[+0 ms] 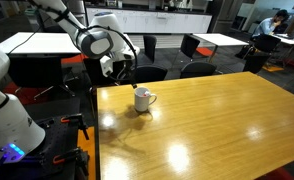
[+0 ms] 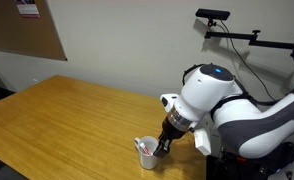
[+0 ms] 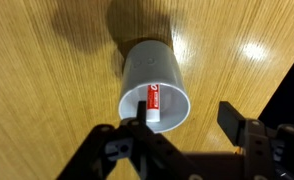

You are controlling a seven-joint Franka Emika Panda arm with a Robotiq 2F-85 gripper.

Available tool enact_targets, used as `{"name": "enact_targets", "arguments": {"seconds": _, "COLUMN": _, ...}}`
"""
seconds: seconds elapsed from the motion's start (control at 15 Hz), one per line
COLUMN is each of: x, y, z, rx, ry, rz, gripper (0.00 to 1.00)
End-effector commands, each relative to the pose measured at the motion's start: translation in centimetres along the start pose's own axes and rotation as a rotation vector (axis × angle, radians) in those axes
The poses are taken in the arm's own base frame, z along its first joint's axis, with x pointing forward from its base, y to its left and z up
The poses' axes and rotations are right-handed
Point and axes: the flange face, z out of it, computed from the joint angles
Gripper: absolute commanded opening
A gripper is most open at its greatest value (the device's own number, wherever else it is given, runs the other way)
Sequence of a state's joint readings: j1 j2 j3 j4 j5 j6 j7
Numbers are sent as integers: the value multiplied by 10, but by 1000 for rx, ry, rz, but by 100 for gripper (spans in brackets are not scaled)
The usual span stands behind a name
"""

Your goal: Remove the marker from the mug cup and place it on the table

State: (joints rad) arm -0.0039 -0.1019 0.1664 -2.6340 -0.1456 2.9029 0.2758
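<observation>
The white mug cup (image 1: 144, 99) stands upright near the back edge of the honey-coloured table (image 1: 207, 130). It also shows in an exterior view (image 2: 146, 155) and in the wrist view (image 3: 147, 70). The red marker (image 3: 154, 100) leans inside it, its tip at the rim (image 2: 140, 147). My gripper (image 3: 185, 118) is open just above the mug. One finger hangs over the mug's opening next to the marker and the other is outside the rim. In the exterior views the gripper (image 1: 120, 68) (image 2: 163, 148) is close beside the mug. It holds nothing.
The table edge (image 3: 277, 80) runs close to the mug, with dark floor beyond. White-topped tables (image 1: 37, 42) and dark chairs (image 1: 192, 50) stand behind. A person sits at the far back (image 1: 272, 25). A corkboard (image 2: 27, 30) hangs on the wall.
</observation>
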Motion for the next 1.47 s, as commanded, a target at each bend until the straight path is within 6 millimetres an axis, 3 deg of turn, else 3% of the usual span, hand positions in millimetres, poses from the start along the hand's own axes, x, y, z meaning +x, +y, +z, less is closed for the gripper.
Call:
{"name": "enact_targets", "arguments": {"seconds": 0.0, "x": 6, "y": -2, "z": 16, "rx": 12, "ry": -2, "rz": -9, "gripper": 53}}
{"name": "enact_targets", "arguments": {"seconds": 0.27, "x": 14, "y": -3, "z": 16, "rx": 9, "ry": -2, "rz": -14, "gripper": 40}}
{"name": "enact_targets", "arguments": {"seconds": 0.67, "x": 31, "y": 3, "z": 10, "rx": 9, "ry": 18, "rz": 6, "gripper": 44}}
{"name": "enact_targets", "arguments": {"seconds": 1.4, "x": 30, "y": 20, "z": 23, "rx": 3, "ry": -3, "rz": 44, "gripper": 40}}
